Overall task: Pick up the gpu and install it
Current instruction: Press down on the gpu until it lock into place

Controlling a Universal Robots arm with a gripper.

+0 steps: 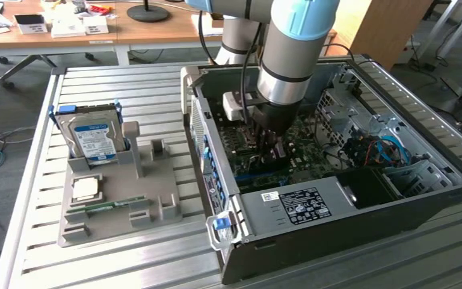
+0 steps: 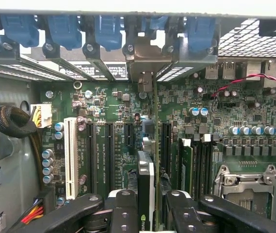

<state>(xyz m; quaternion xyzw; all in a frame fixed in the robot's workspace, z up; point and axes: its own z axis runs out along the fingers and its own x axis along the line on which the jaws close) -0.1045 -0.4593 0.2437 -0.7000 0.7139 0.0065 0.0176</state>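
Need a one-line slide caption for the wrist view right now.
Gripper holding the gpu edge-on above the motherboard slots, its bracket toward the case's rear openings.

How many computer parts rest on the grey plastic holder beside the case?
3: a silver hard drive with blue label upright at the far end, a square processor flat midway, a narrow green memory stick nearest. None seems hidden.

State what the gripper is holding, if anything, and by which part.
The gripper holds the gpu edge-on, its fingers clamping the card's two flat faces at its upper edge, inside the computer case.
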